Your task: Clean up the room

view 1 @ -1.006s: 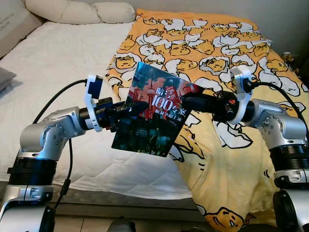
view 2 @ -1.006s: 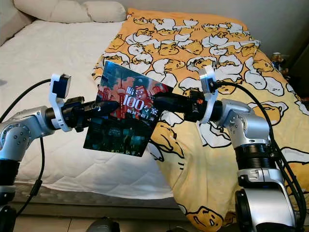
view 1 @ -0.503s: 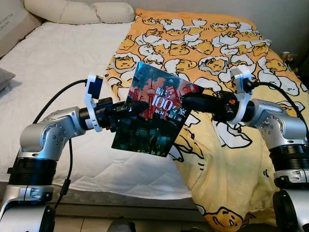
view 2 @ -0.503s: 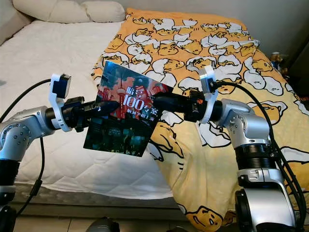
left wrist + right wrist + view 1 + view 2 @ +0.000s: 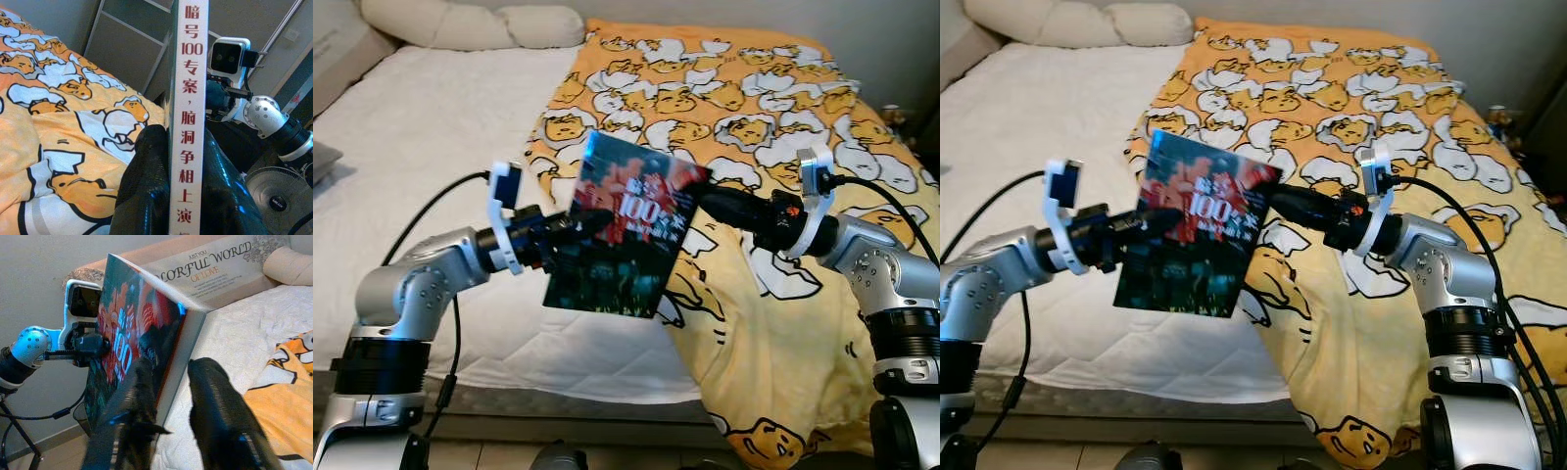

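Observation:
A dark book (image 5: 622,230) with a red city cover and "100" on it hangs in the air over the bed's near edge. My left gripper (image 5: 570,227) is shut on its left side; in the left wrist view the black fingers (image 5: 146,186) pinch the white spine (image 5: 188,122) from both sides. My right gripper (image 5: 710,196) is at the book's upper right corner. In the right wrist view its fingers (image 5: 215,396) straddle the book's edge (image 5: 127,342), open, with a gap on the back side.
The bed has a bare white mattress (image 5: 431,127) on the left and a yellow cartoon duvet (image 5: 734,98) on the right, hanging over the near edge. Pillows (image 5: 470,20) lie at the head. A floor fan (image 5: 279,196) stands beyond my right arm.
The book has tipped more upright. My right arm has drawn back to the right and its fingers have loosened on the cover. The left wrist has dropped slightly.

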Tool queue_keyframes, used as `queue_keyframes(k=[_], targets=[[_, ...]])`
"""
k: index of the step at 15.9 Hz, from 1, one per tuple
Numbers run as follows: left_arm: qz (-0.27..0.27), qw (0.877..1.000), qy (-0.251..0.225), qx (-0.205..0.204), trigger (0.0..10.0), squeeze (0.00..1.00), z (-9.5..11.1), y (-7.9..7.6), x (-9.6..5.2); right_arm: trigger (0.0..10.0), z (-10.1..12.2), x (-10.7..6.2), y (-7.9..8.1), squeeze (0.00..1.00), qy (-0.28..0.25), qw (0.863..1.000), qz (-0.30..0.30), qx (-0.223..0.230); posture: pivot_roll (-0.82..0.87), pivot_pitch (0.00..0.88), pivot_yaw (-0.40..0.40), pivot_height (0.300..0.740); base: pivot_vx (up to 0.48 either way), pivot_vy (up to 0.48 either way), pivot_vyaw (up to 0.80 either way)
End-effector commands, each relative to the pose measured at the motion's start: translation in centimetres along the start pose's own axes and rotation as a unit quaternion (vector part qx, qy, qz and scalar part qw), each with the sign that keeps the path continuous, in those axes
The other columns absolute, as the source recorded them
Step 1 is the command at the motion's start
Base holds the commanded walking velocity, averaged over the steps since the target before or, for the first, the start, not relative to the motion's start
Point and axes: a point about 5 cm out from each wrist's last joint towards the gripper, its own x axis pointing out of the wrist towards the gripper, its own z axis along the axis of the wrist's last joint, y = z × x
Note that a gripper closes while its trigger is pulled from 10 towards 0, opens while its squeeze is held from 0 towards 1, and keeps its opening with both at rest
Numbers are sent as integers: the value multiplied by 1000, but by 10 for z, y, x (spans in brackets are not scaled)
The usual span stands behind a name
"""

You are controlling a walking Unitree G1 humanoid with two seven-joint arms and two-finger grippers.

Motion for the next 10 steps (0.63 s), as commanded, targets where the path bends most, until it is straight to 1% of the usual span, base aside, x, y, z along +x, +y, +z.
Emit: queue_keyframes(k=[1, 3, 4, 5, 6, 7, 8, 9, 10], targets=[[-5, 1000, -12, 21, 0, 0, 10, -4, 0, 10000, 6, 0, 0, 1000, -2, 1000, 0, -12, 33, 0, -5, 740, 0, 0, 0], [3, 1000, -16, 23, 0, 0, 9, -5, -1, 10000, 6, -1, 1, 1000, -5, 1000, -5, -12, 35, 0, -8, 740, 0, 0, 0], [26, 999, -21, 36, 0, 0, 10, -4, -2, 10000, 6, -5, 0, 1000, -14, 1000, -21, -16, 36, 0, -12, 740, 0, 0, 0], [69, 996, -23, 58, 0, 0, 10, 0, -4, 10000, 5, -11, 0, 1000, -26, 998, -48, -24, 38, 0, -15, 740, 0, 0, 0], [91, 993, -23, 68, 0, 0, 10, 3, -5, 10000, 4, -13, 0, 1000, -30, 997, -60, -28, 38, 0, -15, 740, 0, 0, 0], [206, 970, -12, 127, 0, 0, 5, 12, -10, 10000, -6, -18, -9, 0, -26, 976, -200, -79, 36, 0, -15, 740, 0, 0, 0], [240, 959, -8, 154, 0, 0, 3, 12, -11, 10000, -11, -18, -11, 0, -31, 966, -246, -74, 34, 0, -12, 740, 0, 0, 0], [261, 950, -6, 172, 4941, 0, 1, 11, -10, 10000, -17, -18, -11, 0, -27, 958, -273, -79, 32, 0, -9, 740, 0, 0, 0], [298, 935, -12, 192, 10000, 0, -2, 9, -8, 10000, -28, -19, -11, 0, -24, 942, -326, -80, 30, 0, -9, 740, 0, 0, 0]])
